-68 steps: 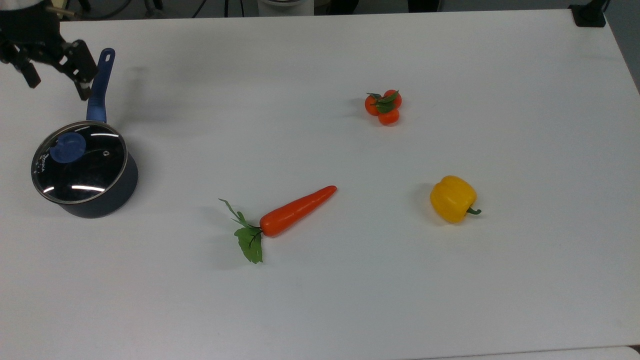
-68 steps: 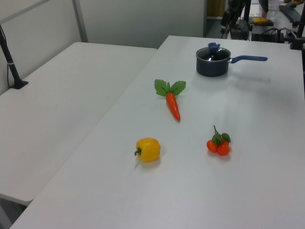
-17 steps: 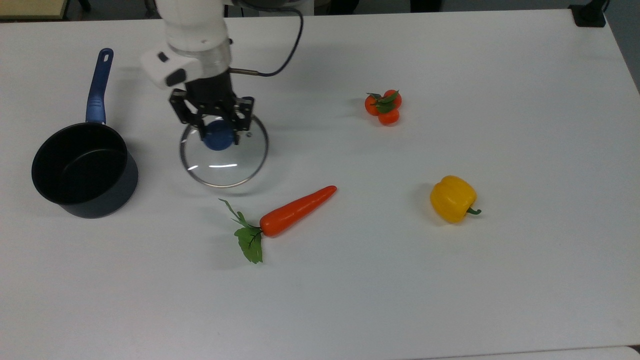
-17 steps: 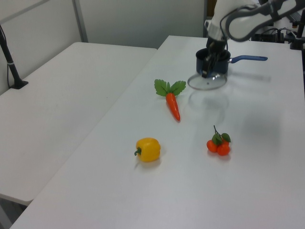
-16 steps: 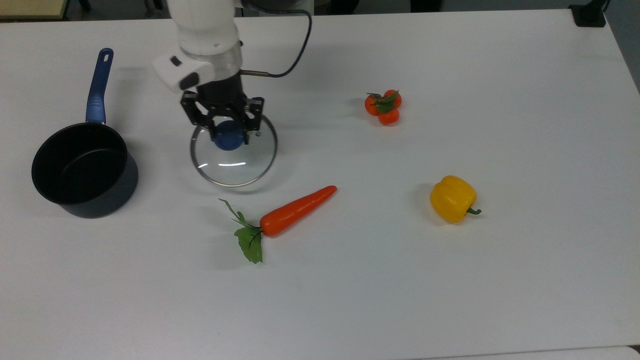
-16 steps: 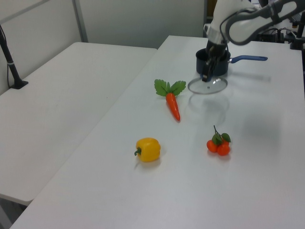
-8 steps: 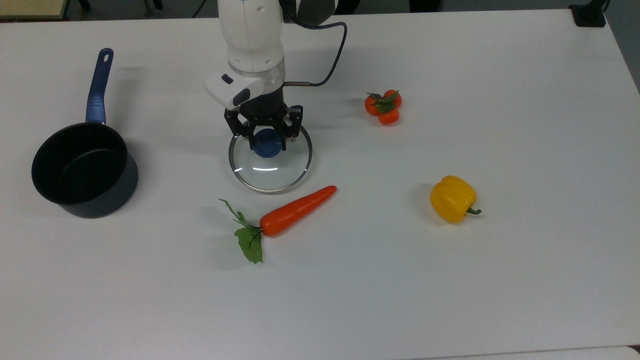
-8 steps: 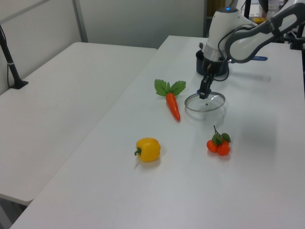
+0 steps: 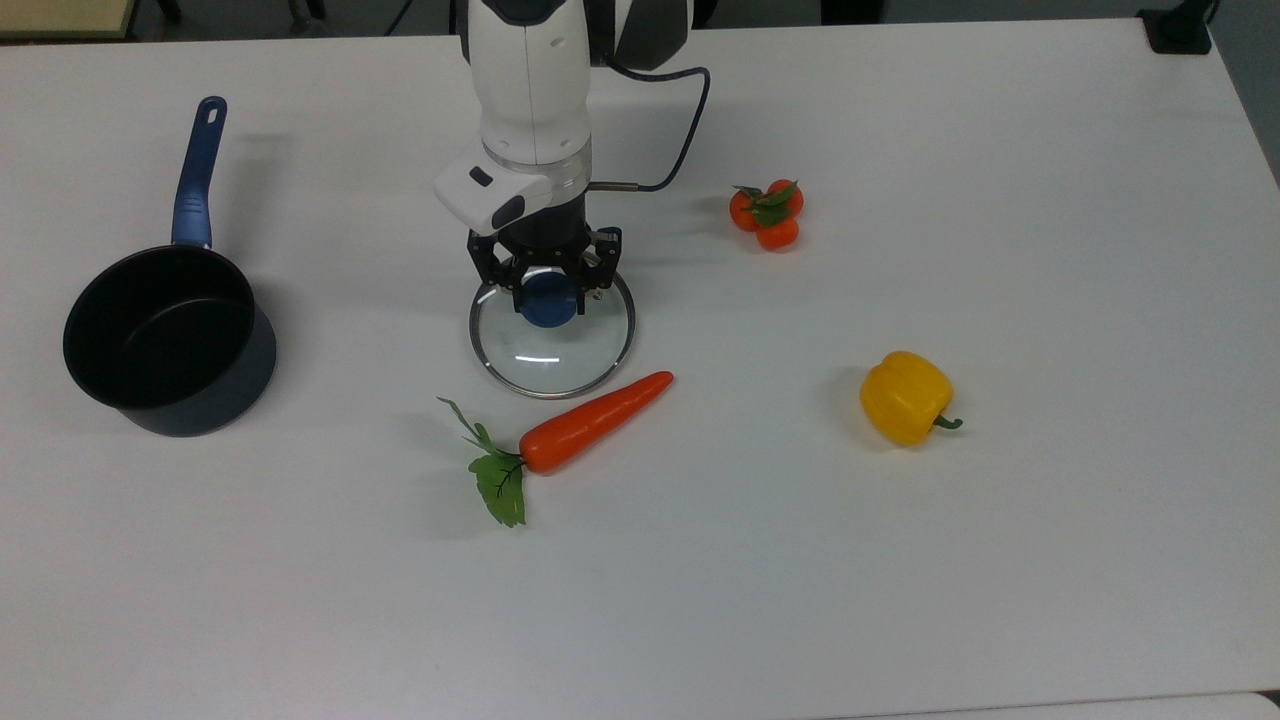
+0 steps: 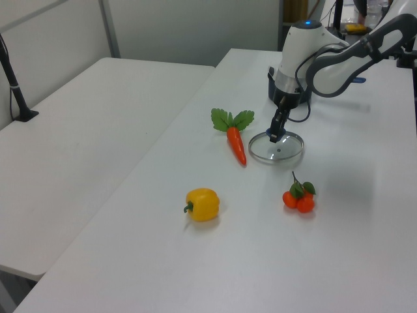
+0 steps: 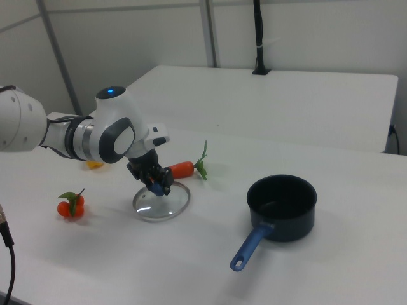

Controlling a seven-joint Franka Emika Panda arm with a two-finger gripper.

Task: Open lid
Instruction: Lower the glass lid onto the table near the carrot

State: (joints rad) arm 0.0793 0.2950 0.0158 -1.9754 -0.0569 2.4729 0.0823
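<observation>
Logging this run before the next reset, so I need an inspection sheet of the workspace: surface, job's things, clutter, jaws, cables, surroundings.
Surface: white table, nothing spilled.
Job's things: lid off the saucepan, low over or on the table beside the carrot; contact cannot be told. The saucepan stands open at the top view's left.
Clutter: carrot, yellow pepper, tomato cluster.
Jaws: the gripper is opening at the lid's blue knob.
Cables: a black cable loops from the wrist.
Surroundings: second white table with a black post; grey wall panels behind.
</observation>
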